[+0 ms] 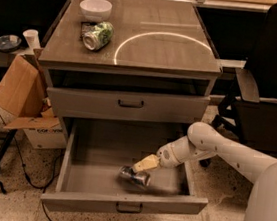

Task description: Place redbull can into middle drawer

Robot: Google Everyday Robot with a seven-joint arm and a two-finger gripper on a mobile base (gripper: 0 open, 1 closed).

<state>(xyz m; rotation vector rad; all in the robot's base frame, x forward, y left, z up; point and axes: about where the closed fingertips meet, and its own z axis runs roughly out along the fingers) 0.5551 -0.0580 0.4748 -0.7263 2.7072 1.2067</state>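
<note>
- The small slim silver-and-blue redbull can (134,177) lies on its side inside the wide grey middle drawer (96,170), in the lower middle of the frame, near the low front panel.
- This drawer is pulled far out of the grey cabinet (156,49). Its inside is plain grey, and a small dark bar handle (129,208) sits on the front.
- The gripper (144,164), pale tan, is inside the drawer, just above and right of the can. Its tip seems to meet the upper end of the can.
- The gripper is spread, not pinching the can.
- The white arm (214,147) comes in from the lower right of the frame, over the right wall of the drawer.
- The taller-fronted upper drawer (129,104) is closed.
- On the cabinet top, at the upper left of the frame, a fat green-and-white can (98,35) lies on its side, with a white bowl (95,9) just behind it.
- A brown cardboard box (18,87) stands at the left of the cabinet, and a black chair (272,88) at the right.
</note>
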